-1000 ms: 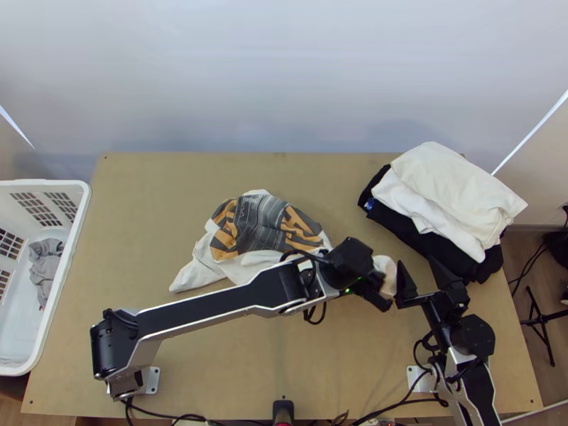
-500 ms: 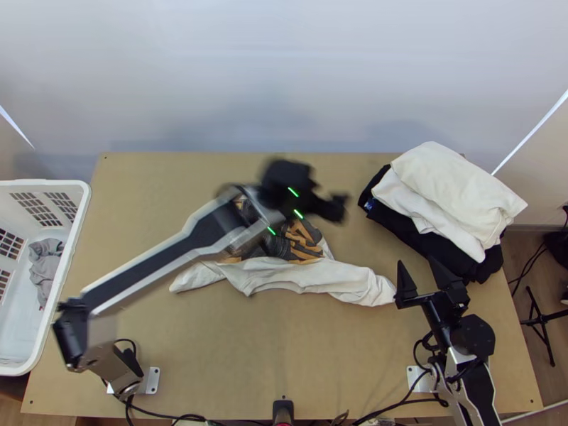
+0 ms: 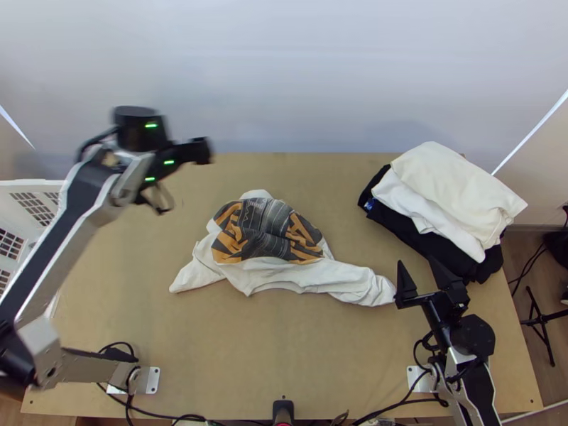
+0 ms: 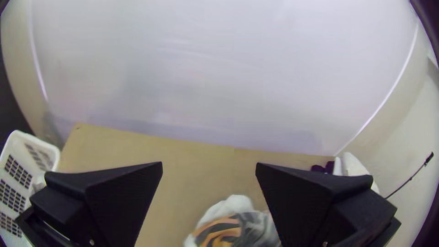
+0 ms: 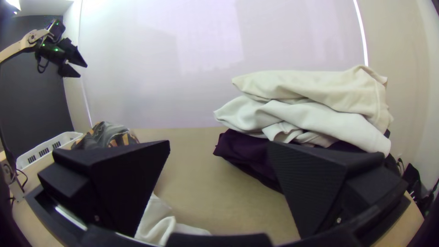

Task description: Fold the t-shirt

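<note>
Both sets of jaws gape; the T-shirt (image 3: 305, 275), likely light and limp, is best gripped nearest the clothes pile (image 3: 454, 186).

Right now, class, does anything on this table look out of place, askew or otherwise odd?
The t-shirt looks untidy: it lies bunched mid-table, its printed part rumpled on top and a white end twisted out towards the right gripper. The pile of clothes sits stacked but slightly skewed. I see no spill.
</note>
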You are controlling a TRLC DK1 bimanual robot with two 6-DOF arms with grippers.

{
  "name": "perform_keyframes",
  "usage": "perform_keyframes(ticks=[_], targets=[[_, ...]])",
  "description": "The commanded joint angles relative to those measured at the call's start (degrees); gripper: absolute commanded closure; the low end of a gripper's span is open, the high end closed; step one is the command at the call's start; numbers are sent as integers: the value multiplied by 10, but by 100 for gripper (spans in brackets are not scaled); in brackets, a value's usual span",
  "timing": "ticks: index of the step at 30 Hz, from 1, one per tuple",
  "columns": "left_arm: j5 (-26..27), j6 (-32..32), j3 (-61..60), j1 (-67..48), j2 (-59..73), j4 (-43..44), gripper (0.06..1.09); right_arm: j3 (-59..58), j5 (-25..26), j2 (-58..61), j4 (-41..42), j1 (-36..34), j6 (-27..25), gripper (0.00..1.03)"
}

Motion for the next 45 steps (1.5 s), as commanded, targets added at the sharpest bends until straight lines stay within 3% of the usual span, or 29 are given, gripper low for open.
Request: perform_keyframes(ticks=[1,5,8,11,15,20,22,26,33,36,42,45], targets=[[-4,22,-112,164,-128,-58,10,0,0,0,0,1,1,4],[-4,43,-155,226,-193,-83,10,0,-1,0,0,26,97,4],[-3,54,-177,265,-223,-93,10,0,-2,0,-1,57,98,4],[-1,58,-196,290,-244,-96,10,0,2,1,-2,116,89,4],[4,62,-222,298,-258,-97,10,2,15,0,-3,101,89,4],[6,75,-251,302,-257,-82,10,48,12,17,-38,121,-3,4],[10,75,-261,302,-258,-80,10,94,12,74,-73,145,-42,4],[24,64,-298,301,-266,-49,10,235,7,301,-150,228,-66,4],[40,50,-343,288,-271,1,10,453,-12,596,-211,364,-69,4],[40,49,-352,288,-271,10,10,575,-12,743,-264,420,-19,4],[40,40,-372,286,-272,14,10,825,-14,974,-352,491,190,4],[40,39,-381,285,-279,16,10,928,-45,1065,-390,493,239,4]])
